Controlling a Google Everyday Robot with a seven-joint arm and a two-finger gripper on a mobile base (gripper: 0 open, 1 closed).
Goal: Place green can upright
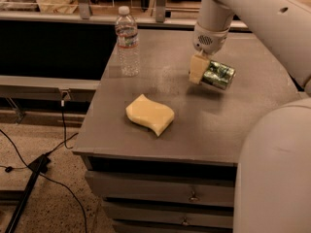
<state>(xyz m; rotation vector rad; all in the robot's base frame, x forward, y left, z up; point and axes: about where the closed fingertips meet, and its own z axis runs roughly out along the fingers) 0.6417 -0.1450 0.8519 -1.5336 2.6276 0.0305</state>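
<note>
On the desk (233,130) we see a bottle (127,42) standing upright far left, well left of the jaws. A yellow sponge (149,114) lies nearer, mid-desk. Cables (63,125) trail on the floor (29,144), left.

Looks like a lab or office workroom: grey desk (223,125) with drawers (160,191), cables (63,125) trailing over speckled floor (53,203). The gripper (208,73) clasps the green can (221,75) over the desk's back half, near the middle from left to right.
</note>
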